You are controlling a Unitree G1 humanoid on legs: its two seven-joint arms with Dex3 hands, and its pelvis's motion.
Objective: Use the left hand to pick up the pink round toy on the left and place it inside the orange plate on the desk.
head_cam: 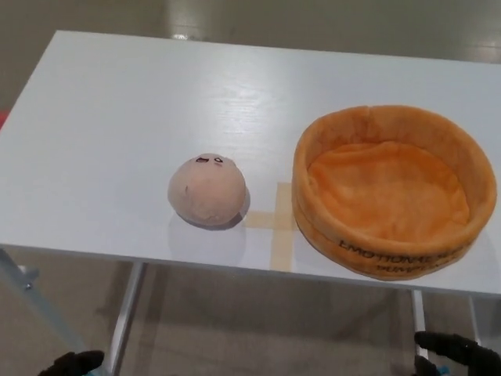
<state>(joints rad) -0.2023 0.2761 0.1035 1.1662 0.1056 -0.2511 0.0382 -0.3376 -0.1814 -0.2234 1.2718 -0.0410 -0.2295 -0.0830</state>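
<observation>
A pale pink, round plush toy [207,190] with small dark facial markings near its top sits on a white rectangular desk [117,117], a little left of the frame's centre. It rests alone on the desk surface, with nothing gripping it.

To the right of the toy, in the right half of the frame, stands an orange, soft fabric plate [462,160] with a raised padded rim and dark lettering along its near side. Its inside holds nothing. Between the toy and the plate, a cross of tan tape [282,223] lies flat on the desk; the toy's right edge is just beside it, and the plate's left wall touches or overlaps its right end.

At the bottom left corner of the frame, below the desk's front edge, a small part of the robot's black left hand [72,363] shows, well apart from the toy; whether its fingers are spread or closed cannot be told. At the bottom right corner, the black right hand [458,349] shows partly, half open and empty.
</observation>
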